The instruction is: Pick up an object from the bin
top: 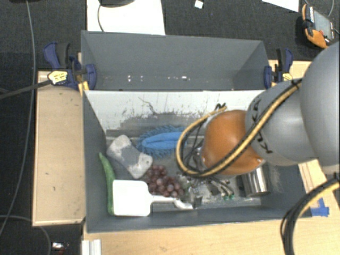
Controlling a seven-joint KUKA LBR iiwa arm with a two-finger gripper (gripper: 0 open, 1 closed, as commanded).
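Observation:
My gripper [201,191] is low in the bin's front middle, beneath the arm's orange cover. It sits just right of a bunch of dark red grapes [161,180] and over the handle end of a white flat spatula [131,197] that lies along the front wall. A shiny metal cup [254,182] stands right of the gripper.
A blue bristly brush [161,141] lies behind the grapes. A grey-white lumpy stone [129,155] sits left of them. A green pepper [108,175] lies along the left wall. The arm and its cables cover the bin's right half.

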